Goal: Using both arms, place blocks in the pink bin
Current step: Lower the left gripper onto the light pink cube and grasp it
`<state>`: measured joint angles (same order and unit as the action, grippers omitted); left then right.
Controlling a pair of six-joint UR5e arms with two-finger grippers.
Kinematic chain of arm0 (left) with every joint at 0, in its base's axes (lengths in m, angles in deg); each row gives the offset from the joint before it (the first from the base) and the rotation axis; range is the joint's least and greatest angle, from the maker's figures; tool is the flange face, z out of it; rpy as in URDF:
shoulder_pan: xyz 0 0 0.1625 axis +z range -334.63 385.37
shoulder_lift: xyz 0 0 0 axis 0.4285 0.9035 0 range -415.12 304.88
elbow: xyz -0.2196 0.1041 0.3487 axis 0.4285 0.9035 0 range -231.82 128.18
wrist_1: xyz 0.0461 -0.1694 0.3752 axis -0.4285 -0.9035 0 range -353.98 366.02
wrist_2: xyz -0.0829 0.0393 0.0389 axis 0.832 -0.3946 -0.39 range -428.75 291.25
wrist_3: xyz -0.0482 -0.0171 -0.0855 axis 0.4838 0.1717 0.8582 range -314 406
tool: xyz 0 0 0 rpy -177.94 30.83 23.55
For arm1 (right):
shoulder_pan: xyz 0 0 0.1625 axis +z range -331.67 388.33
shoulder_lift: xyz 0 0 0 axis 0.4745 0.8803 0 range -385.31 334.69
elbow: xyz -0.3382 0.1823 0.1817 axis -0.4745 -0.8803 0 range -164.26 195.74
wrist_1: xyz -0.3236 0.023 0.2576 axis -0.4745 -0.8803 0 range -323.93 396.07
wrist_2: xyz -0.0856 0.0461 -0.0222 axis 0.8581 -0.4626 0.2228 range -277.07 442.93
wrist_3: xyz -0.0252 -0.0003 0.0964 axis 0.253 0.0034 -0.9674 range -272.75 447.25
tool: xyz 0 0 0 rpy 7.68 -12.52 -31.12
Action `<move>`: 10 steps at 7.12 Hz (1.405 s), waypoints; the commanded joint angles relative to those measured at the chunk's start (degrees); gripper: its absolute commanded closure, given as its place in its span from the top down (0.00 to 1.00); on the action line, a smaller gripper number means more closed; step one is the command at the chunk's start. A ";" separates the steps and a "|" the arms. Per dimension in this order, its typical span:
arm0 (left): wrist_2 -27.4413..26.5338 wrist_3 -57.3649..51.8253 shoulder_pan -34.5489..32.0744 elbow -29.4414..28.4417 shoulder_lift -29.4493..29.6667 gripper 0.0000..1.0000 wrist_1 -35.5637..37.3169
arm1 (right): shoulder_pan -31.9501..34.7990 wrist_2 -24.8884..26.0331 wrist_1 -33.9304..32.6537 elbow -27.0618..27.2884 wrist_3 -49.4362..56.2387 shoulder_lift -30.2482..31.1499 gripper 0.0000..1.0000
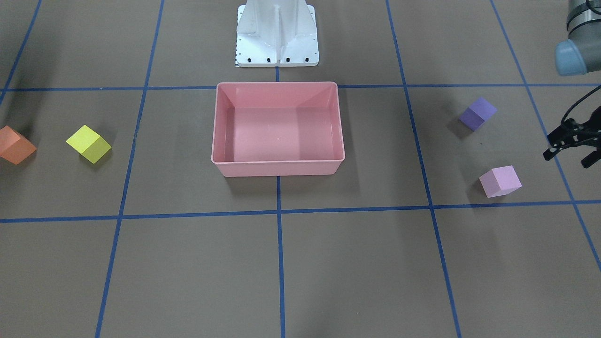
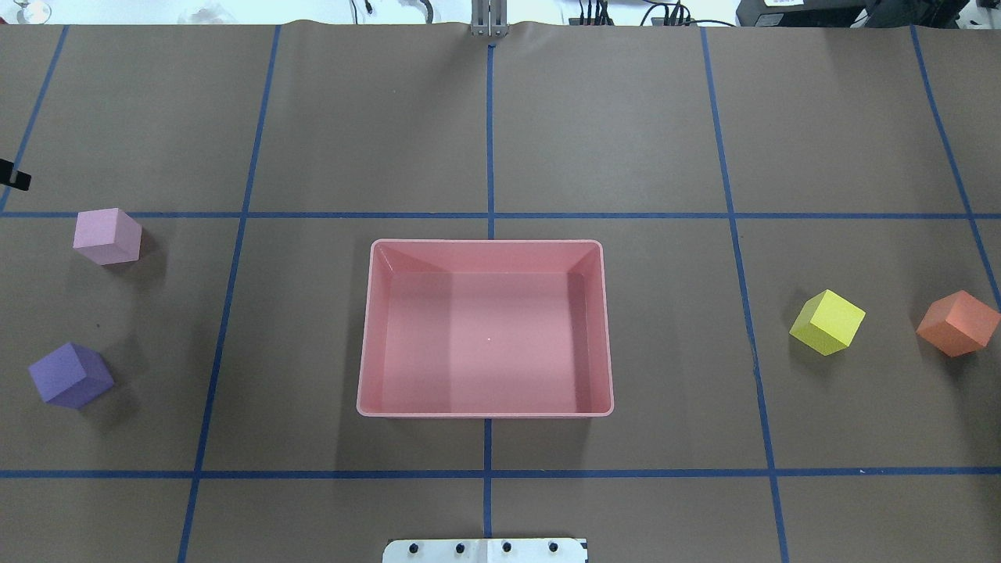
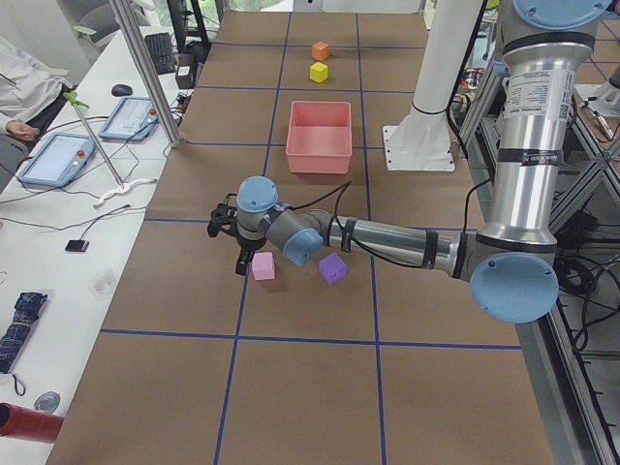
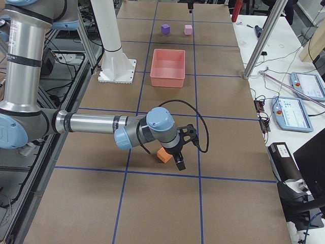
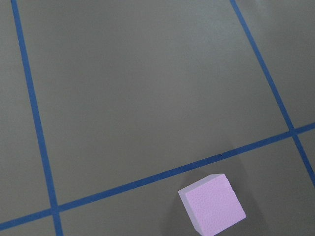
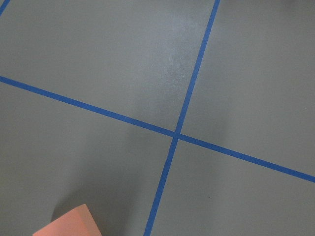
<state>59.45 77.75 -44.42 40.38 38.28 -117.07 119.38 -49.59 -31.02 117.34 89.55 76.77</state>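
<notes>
- So, the pink bin (image 2: pixel 485 244) sits square in the middle of the table (image 2: pixel 485 117), just out from the white base (image 2: pixel 485 550). Its rim lines up with the blue tape lines (image 2: pixel 490 141).
- All four blocks lie outside it on the table. The light pink cube (image 2: pixel 108 236) and purple cube (image 2: pixel 70 375) are on the robot's left, the yellow cube (image 2: pixel 827 322) and orange cube (image 2: pixel 958 322) on its right.
- A broad strip of brown paper runs between the bin walls and each pair, a full grid square or so either side.
- The orange one is almost at the overhead view's right edge.
- The left gripper (image 1: pixel 567 158) hangs just beside the light pink cube, not touching it. Its jaws are spread with nothing between them.
- The right gripper (image 4: pixel 186 152) is well above the table next to the orange cube. It only shows in the side view, and its jaws stand open.
</notes>
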 commanded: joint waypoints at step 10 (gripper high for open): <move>-13.41 11.94 14.43 -6.68 3.10 0.00 -6.20 | 0.00 -0.19 0.03 -0.78 -0.01 0.05 1.00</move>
<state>46.18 89.97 -30.01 33.08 41.42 -123.12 119.38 -49.77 -30.99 116.59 89.54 76.81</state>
